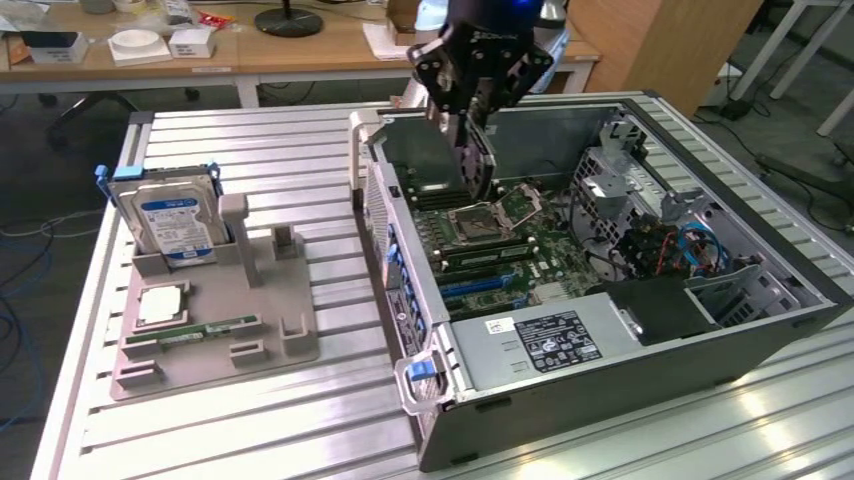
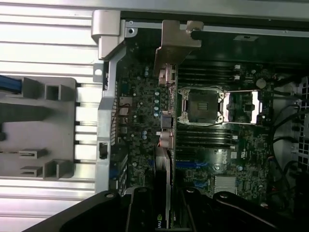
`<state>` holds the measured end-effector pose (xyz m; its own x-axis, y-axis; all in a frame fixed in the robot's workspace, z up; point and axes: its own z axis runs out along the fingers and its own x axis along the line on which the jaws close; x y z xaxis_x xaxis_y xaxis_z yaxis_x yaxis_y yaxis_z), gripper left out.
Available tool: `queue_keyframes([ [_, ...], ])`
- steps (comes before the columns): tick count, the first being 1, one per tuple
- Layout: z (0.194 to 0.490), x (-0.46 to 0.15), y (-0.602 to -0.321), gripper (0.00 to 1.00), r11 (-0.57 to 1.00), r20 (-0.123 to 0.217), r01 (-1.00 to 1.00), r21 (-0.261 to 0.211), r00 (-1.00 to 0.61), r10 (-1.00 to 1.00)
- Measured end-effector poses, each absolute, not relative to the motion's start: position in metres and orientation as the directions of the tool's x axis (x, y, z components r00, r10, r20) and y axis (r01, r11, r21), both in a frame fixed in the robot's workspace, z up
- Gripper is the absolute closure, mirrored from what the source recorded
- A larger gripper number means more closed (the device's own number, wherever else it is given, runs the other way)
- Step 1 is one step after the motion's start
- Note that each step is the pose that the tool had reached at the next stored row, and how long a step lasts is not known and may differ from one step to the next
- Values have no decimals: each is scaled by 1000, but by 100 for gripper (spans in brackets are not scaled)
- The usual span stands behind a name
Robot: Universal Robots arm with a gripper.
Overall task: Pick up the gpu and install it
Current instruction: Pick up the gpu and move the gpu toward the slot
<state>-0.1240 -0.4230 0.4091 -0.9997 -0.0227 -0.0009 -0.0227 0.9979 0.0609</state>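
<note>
The gpu (image 1: pixel 477 165) hangs upright and edge-on, clamped between the fingers of the claw (image 1: pixel 470 128), above the motherboard (image 1: pixel 534 250) inside the open computer case (image 1: pixel 601 400); its lower end is near the open CPU socket (image 1: pixel 474 222); its metal bracket (image 2: pixel 176 41) lies close to the case's edge. On the bench (image 1: pixel 267 440), well apart toward the exterior view's left, 1 grey tray (image 1: pixel 274 295) carries the hard drive (image 1: pixel 171 215) and the memory stick (image 1: pixel 207 330).
</note>
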Motion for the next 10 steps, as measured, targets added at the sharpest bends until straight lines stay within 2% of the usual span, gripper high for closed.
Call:
queue_keyframes([
  [10, 403, -79, -423, 73, 998, -1, -23, 61, -1000, -23],
])
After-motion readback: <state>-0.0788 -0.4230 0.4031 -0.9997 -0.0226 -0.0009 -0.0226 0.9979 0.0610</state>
